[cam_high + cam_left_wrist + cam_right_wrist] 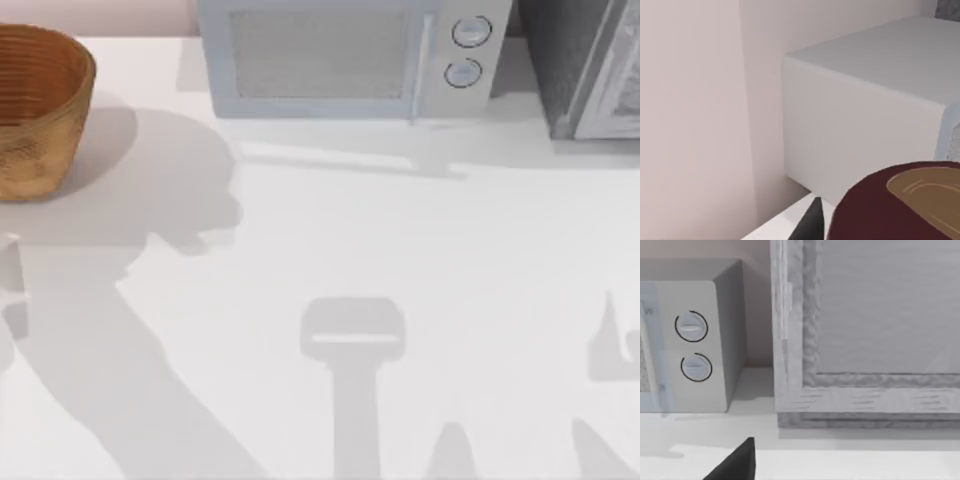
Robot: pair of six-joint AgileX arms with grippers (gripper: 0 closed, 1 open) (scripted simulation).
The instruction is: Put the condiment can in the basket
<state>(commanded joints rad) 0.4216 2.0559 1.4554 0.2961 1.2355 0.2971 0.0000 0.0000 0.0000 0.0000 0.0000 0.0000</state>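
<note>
The condiment can [895,210] looms close in the left wrist view, its dark maroon lid and tan label turned toward the camera. My left gripper [840,231] looks shut on it, with one dark fingertip [810,225] beside the lid. The golden-brown wicker basket [35,110] stands at the table's far left back corner in the top view. A dark part of my right gripper [735,465] faces the microwave and a grey cabinet.
A white microwave [350,55] stands at the back middle, with two dials [692,346] in the right wrist view. A grey cabinet [585,65] sits at the back right. Arm shadows fall across the white table [400,250].
</note>
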